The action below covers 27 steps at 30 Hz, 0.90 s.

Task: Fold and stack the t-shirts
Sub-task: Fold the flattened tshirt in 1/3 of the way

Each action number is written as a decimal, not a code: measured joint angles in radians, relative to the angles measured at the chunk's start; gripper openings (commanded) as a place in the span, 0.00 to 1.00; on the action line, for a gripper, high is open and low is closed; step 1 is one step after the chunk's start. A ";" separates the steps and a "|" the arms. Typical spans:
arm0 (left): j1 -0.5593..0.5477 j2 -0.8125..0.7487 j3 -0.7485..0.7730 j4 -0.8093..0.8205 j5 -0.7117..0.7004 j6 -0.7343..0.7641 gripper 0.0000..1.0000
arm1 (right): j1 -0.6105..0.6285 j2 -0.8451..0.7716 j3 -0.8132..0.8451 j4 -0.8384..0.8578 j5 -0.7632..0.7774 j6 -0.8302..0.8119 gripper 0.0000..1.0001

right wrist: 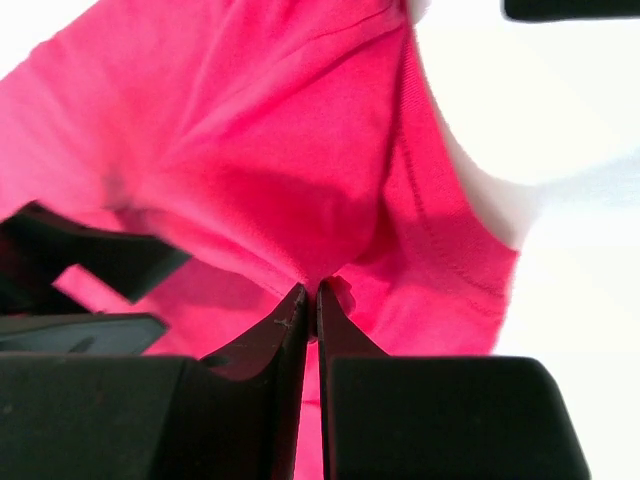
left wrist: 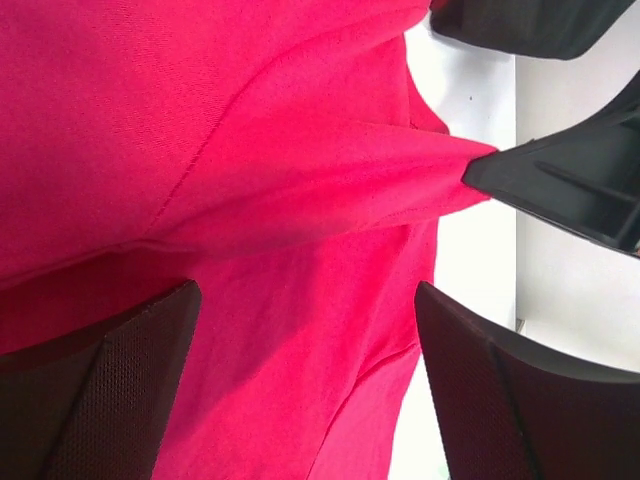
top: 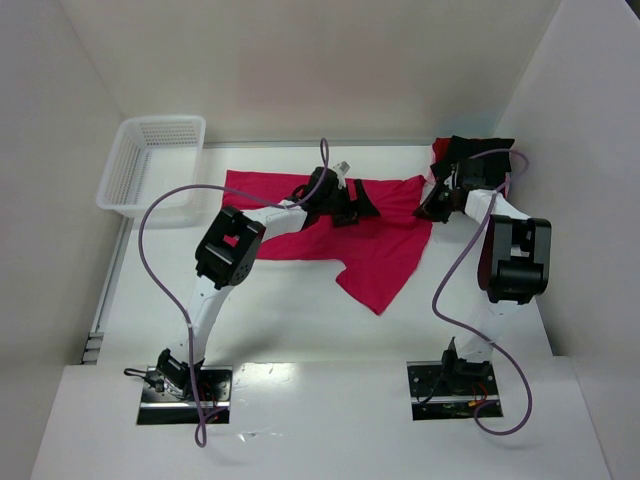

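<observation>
T-shirt (top: 372,255), red, rumpled on tabletop (top: 300,320). Right fingers (right wrist: 270,345) pinch its edge (fabric tented); left fingers (left wrist: 110,390) stand apart.

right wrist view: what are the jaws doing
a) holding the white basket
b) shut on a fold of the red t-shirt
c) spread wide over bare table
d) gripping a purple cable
b: in the right wrist view the right jaws press together with a pinched fold of the red t-shirt caught at their tips.

Open table (top: 290,320) along near edge, basket (top: 165,121) blocking far left, dark garments (top: 480,147) crowding far right
</observation>
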 measured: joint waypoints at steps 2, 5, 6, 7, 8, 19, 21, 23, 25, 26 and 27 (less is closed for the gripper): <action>0.000 0.000 0.000 0.002 0.006 -0.002 0.97 | -0.006 0.000 0.000 0.001 -0.042 0.022 0.11; 0.002 0.000 0.000 0.013 0.013 -0.005 0.94 | -0.006 0.000 0.000 0.004 -0.086 0.045 0.11; 0.003 0.000 0.000 0.016 0.015 -0.006 0.92 | -0.006 0.000 0.000 0.006 -0.097 0.051 0.12; 0.005 0.000 0.000 0.019 0.016 -0.007 0.91 | -0.006 0.000 0.000 0.008 -0.106 0.056 0.12; 0.006 0.000 0.000 0.022 0.016 -0.009 0.89 | -0.006 0.000 0.000 0.010 -0.114 0.058 0.12; 0.010 0.000 0.000 0.024 -0.029 -0.035 0.69 | -0.006 0.000 0.000 0.014 -0.156 0.074 0.14; 0.010 0.000 0.000 0.027 -0.033 -0.035 0.75 | -0.006 0.000 0.000 0.014 -0.167 0.078 0.14; 0.010 0.000 0.000 0.031 -0.031 -0.034 0.91 | -0.006 0.000 0.000 0.016 -0.182 0.091 0.14; 0.010 0.000 0.000 0.035 -0.023 -0.032 0.97 | -0.006 0.000 0.000 0.023 -0.200 0.106 0.14; 0.010 0.000 0.000 0.039 -0.017 -0.032 0.99 | -0.006 0.000 0.000 0.026 -0.208 0.113 0.14; 0.010 0.000 0.000 0.042 -0.008 -0.033 0.99 | -0.006 0.000 0.000 0.030 -0.215 0.121 0.14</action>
